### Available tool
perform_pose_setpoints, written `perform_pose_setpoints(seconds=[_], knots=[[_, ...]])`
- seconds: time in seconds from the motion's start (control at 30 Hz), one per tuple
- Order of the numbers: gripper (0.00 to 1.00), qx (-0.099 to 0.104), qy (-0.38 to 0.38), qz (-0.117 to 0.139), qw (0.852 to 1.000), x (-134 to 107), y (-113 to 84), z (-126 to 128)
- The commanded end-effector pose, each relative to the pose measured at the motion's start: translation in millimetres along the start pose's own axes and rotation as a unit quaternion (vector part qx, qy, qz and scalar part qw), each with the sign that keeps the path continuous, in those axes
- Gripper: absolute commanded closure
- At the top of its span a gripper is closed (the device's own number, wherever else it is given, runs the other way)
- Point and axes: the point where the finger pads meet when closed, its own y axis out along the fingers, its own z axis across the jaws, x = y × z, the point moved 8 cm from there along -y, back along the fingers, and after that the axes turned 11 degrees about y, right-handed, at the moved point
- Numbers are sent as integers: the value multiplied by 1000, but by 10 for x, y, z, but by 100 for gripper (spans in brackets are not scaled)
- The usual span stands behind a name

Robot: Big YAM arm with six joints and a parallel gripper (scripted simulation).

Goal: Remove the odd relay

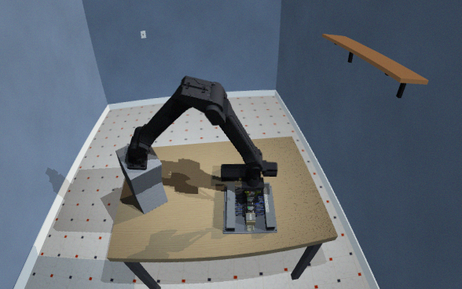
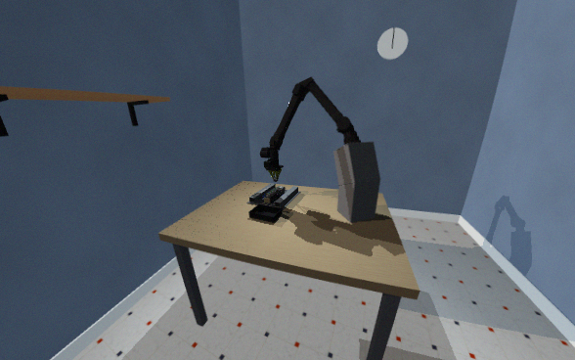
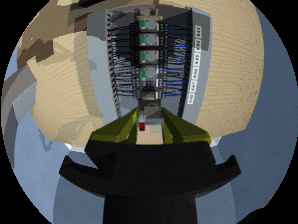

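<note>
1 red-button relay [image 3: 149, 127] | button face up | long axis unclear | pincer [image 1: 252, 192] [image 2: 275, 179] [image 3: 149, 111] clamped on it

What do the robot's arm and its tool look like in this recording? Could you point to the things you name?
The arm [image 1: 240, 135] [image 2: 288, 117] is black throughout, with long, straight links and chunky, blocky joint housings. The tool [image 1: 252, 193] [image 2: 275, 180] [image 3: 149, 111] has a wide black body with a hooked projection on each side, and two yellow-green fingers that taper toward their tips. I can't make out any cables or markings on either.
</note>
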Motion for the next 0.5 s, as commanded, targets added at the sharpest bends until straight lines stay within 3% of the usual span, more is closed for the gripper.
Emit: perform_pose_setpoints(seconds=[0.0, 0.47], knots=[[100, -15, 3, -4, 1000, 56, -98, -89], [100, -11, 0, -4, 1000, 151, -58, -5]])
